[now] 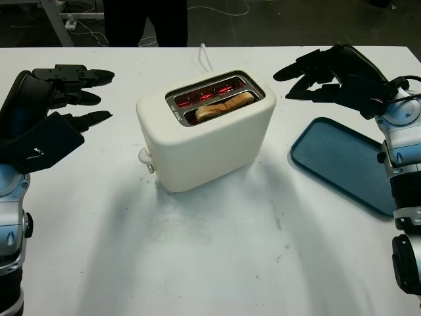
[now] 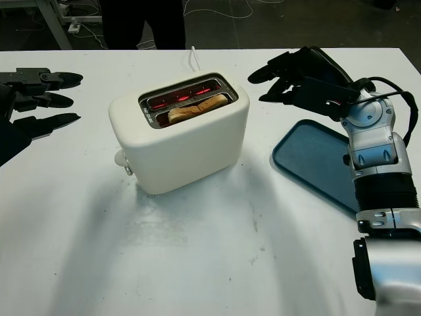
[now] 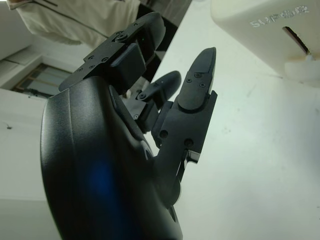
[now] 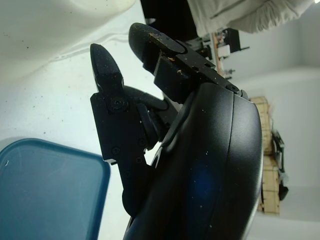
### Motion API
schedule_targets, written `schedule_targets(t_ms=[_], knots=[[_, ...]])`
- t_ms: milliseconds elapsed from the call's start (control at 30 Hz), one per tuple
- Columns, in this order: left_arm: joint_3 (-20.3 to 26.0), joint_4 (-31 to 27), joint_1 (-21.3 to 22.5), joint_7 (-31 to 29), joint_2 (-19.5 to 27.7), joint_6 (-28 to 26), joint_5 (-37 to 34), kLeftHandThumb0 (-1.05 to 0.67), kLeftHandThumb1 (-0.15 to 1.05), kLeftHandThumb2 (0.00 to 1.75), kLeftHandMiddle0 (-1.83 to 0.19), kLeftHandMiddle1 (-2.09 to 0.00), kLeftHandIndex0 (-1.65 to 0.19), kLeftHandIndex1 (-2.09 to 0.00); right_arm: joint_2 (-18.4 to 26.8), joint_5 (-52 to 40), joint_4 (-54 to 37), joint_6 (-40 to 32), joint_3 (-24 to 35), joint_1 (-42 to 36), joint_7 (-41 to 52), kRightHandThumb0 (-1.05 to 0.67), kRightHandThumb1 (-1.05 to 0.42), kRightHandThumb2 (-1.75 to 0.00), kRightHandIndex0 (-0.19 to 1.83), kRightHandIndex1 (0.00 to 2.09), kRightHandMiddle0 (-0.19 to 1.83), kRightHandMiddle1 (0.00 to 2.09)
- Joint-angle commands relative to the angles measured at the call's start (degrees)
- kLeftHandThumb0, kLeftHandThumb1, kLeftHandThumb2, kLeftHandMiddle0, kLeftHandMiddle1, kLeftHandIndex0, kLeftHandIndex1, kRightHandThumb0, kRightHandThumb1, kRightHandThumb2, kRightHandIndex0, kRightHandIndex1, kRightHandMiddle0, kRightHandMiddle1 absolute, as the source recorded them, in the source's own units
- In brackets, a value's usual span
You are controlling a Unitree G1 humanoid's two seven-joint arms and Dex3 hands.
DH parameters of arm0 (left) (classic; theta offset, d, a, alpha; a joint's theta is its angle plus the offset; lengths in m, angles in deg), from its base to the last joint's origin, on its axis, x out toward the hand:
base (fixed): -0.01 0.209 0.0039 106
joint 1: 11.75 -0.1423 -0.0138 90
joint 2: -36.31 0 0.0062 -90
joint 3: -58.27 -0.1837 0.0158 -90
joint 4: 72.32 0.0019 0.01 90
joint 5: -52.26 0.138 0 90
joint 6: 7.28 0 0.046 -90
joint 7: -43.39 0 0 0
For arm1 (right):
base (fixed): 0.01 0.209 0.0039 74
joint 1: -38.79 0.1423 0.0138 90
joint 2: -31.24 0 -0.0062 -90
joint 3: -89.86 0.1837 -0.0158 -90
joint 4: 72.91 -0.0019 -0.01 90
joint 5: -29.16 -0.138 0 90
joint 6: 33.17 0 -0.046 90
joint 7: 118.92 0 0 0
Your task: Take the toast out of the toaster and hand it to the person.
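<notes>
A cream two-slot toaster [image 1: 207,135] is set near the middle of the white table [image 1: 217,263], turned at an angle so that its lever knob [image 1: 144,155] faces the near left. Both slots are seen to glow red inside — the heating elements are lit. One slice of toast [image 1: 223,105] is seated in the nearer slot, its browned top edge raised just above the rim; the farther slot is seen with nothing but the glow. A white cord [image 1: 206,56] is led from the back of the toaster toward the far edge of the table.

The left hand [image 1: 62,99] is held open above the table to the left of the toaster, well apart from it, with nothing gripped. The right hand [image 2: 293,78] is likewise held open, raised to the right of the toaster and beyond its far corner (no contact with the appliance is made). A dark teal tray [image 2: 316,161] is laid flat on the table at the right, beneath and just nearer than the right hand, and nothing is carried on it.

At the far edge of the table a person's dark-clothed legs [image 1: 154,23] are seen standing.
</notes>
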Motion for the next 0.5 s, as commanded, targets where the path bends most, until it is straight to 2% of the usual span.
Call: schedule_targets(t_ms=[0,133,267,467], knots=[[0.66,0.03,-0.61,0.55,-0.57,0.95,-0.24,-0.16,0.84,0.00,-0.69,-0.52,-0.85,0.00,0.51,0.43,-0.39,0.32,-0.38,-0.45,-0.38,-0.38,-0.83,0.00,0.74,0.79,0.97,0.01],[0.55,0.09,-0.56,0.48,-0.61,0.74,-0.09,-0.18,0.84,0.00,-0.69,-0.53,-0.85,0.00,0.45,0.09,0.98,2.45,-0.19,-0.39,-0.54,-0.37,-0.83,0.00,0.75,0.80,0.98,0.01],[0.51,0.58,-0.70,0.70,-0.53,2.03,0.16,-0.19,0.84,0.00,-0.70,-0.53,-0.86,-0.01,0.41,0.39,0.37,1.34,-0.24,-0.45,-0.71,-0.39,-0.83,0.00,0.75,0.80,0.98,0.01],[0.36,-0.12,-0.60,0.50,-0.57,0.38,0.21,-0.18,0.85,0.00,-0.68,-0.53,-0.85,0.00,0.31,-0.15,0.88,1.61,-0.09,-0.41,-0.31,-0.37,-0.83,0.00,0.74,0.79,0.97,0.01]])
